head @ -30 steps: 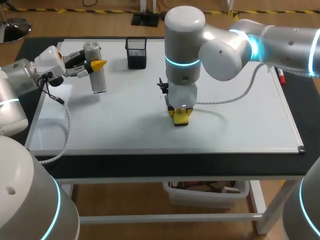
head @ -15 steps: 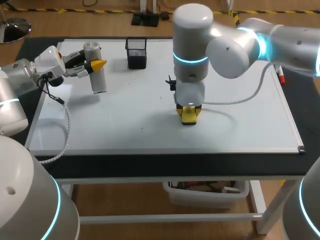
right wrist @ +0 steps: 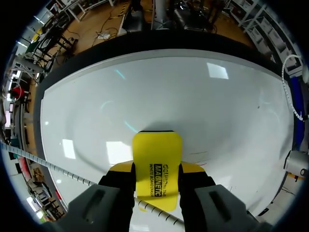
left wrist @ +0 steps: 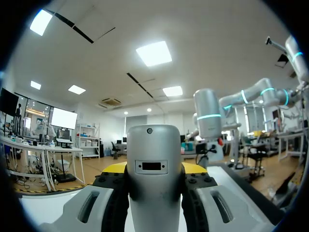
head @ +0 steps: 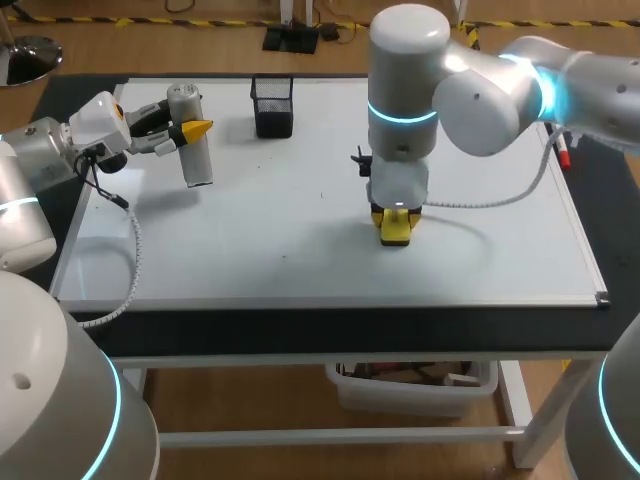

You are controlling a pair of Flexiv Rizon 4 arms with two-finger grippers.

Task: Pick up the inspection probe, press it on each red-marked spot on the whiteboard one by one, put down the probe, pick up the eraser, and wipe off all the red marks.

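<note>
**Eraser on the board, probe held off to the left**

The yellow eraser (head: 396,228) (right wrist: 157,162) sat face down on the whiteboard (head: 300,230), a little right of the board's middle and towards its near edge. The right arm (head: 480,90) came in from the right and stood upright over it. Its jaws were closed on the eraser, one finger against each long side, and the wrist view showed the block gripped squarely between the two black pads. In that view a faint reddish streak (right wrist: 197,154) lay on the white surface just beside the eraser. No other red showed on the board in the head view.

The inspection probe (head: 190,140) (left wrist: 154,179), a silver cylinder, was at the far left part of the board. It was clamped in the left arm's jaws, which pressed on it from both sides. It stood nearly upright, tilted slightly, with its lower end well above the board. The left arm (head: 40,160) reached in from the left edge of the desk (head: 300,325).

A black mesh pen holder (head: 272,105) stood on the far edge of the board, just beside the probe and well apart from the eraser. A red-capped marker (head: 563,152) lay beyond the board's right side, partly hidden behind the right arm.
</note>
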